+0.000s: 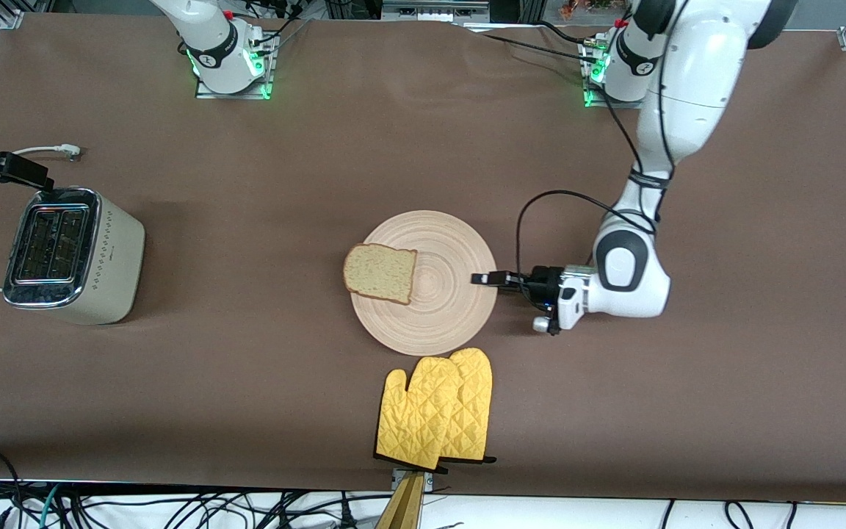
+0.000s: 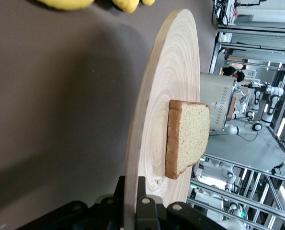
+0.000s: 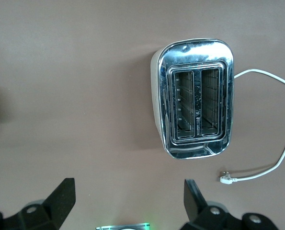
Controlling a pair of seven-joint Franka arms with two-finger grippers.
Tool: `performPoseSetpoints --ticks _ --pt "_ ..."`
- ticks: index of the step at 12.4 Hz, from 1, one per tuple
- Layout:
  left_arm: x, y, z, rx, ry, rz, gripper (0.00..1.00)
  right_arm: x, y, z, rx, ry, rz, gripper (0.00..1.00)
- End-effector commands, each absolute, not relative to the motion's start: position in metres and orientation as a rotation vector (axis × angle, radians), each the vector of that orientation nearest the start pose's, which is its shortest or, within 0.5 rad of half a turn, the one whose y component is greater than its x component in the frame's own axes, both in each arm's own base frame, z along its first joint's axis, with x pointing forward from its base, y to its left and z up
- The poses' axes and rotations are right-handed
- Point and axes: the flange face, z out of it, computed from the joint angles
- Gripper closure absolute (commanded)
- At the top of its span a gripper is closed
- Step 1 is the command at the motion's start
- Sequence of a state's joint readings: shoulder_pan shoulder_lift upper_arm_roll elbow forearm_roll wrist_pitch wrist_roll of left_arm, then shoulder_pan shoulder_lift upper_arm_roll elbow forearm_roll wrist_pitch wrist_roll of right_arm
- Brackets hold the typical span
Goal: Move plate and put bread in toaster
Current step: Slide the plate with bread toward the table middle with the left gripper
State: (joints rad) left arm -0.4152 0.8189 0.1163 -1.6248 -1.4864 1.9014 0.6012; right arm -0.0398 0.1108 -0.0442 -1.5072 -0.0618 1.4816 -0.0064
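The left gripper (image 1: 483, 279) clamps the plate (image 1: 460, 323) rim at three o'clock, mid-table; bread (image 1: 380, 273) lies at its nine o'clock. The right wrist view shows the right gripper (image 3: 128, 201) spread wide above the toaster (image 3: 196, 105).

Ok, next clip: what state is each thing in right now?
Plate: held above the table, rim gripped by the left gripper.
Bread: lying on the plate, at its edge toward the toaster.
Toaster: upright, both slots empty, cord unplugged.
Mitts: flat, untouched.
Left gripper: shut on plate.
Right gripper: open, above the toaster.
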Motion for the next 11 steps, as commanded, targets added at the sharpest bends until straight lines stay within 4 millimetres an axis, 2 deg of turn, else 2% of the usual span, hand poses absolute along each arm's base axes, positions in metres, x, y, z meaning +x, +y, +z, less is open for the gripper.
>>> performPoseSetpoints --ticks 1,2,4,7,9,10,11 --pt "0.599 -0.298 0.154 2.0 0.075 -0.214 1.0 0.574 -0.058 0.588 -3.185 0.118 0.225 0.0" --pt "0.594 -0.305 0.146 2.005 0.088 -0.213 1.0 0.574 -0.058 0.588 -3.185 0.118 0.225 0.0" --pt "0.59 -0.308 0.135 2.01 0.091 -0.224 1.0 0.574 -0.058 0.588 -3.185 0.12 0.225 0.0" --pt "0.589 -0.307 0.131 2.014 0.092 -0.229 1.0 0.575 -0.058 0.587 -3.185 0.12 0.228 0.0" --pt "0.588 -0.305 0.129 2.016 0.091 -0.23 0.81 0.575 -0.058 0.587 -3.185 0.12 0.23 0.0" --pt "0.588 -0.303 0.127 2.018 0.093 -0.23 0.77 0.575 -0.058 0.586 -3.184 0.123 0.233 0.0" --pt "0.587 -0.299 0.126 2.021 0.095 -0.233 0.64 0.575 -0.058 0.586 -3.184 0.125 0.232 0.0"
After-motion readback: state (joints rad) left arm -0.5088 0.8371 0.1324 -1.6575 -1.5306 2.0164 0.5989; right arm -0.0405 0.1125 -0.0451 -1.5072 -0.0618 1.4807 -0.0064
